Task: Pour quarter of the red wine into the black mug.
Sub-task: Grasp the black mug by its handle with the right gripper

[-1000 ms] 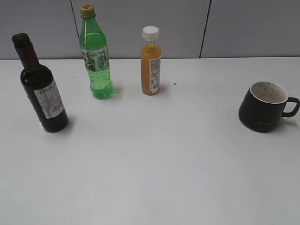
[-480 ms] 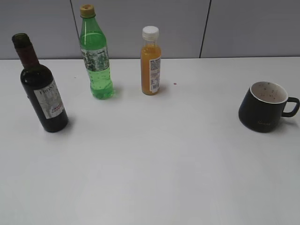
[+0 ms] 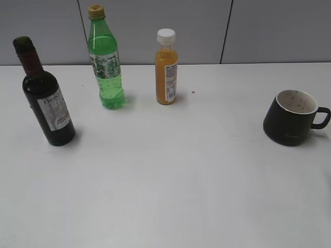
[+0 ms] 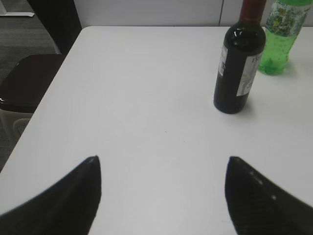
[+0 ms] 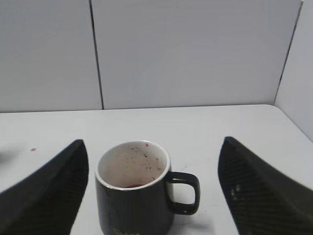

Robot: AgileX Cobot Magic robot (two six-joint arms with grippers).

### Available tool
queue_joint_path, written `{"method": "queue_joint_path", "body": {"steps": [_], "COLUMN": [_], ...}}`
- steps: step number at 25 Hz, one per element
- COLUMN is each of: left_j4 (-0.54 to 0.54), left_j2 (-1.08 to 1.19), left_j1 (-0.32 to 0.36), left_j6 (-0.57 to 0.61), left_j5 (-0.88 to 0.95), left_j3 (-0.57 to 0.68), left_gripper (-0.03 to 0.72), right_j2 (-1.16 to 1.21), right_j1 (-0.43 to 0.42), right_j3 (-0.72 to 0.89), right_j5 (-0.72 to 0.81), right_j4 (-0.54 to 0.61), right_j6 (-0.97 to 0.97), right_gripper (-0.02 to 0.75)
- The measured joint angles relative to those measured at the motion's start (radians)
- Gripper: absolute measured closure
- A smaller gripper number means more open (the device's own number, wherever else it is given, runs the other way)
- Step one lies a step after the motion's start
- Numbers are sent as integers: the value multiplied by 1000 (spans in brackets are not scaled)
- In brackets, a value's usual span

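The red wine bottle (image 3: 46, 98) stands upright at the left of the white table, uncapped; it also shows in the left wrist view (image 4: 238, 63). The black mug (image 3: 290, 118) stands at the right, handle to the right, speckled white inside. My left gripper (image 4: 163, 159) is open and empty, near the table's left front, well short of the wine bottle. My right gripper (image 5: 153, 142) is open, its fingers still short of the mug (image 5: 137, 191) and not touching it. A little dark liquid shows in the mug's bottom. Neither gripper shows in the exterior view.
A bright green plastic bottle (image 3: 106, 62) and a small orange juice bottle (image 3: 166, 67) stand at the back, the green one also in the left wrist view (image 4: 281, 34). The table's left edge (image 4: 54, 73) has a dark chair (image 4: 24, 81) beside it. Grey wall panels stand behind.
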Motion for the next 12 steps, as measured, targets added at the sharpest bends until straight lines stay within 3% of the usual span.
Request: {"method": "queue_joint_path", "body": {"steps": [12], "left_j4": [0], "left_j2": [0], "left_j1": [0], "left_j6": [0], "left_j5": [0], "left_j3": [0], "left_gripper": [99], "right_j2": [319], "right_j1": [-22], "right_j3": [24], "right_j5": [-62], "right_j4": [75], "right_j6": [-8], "right_gripper": [78]}}
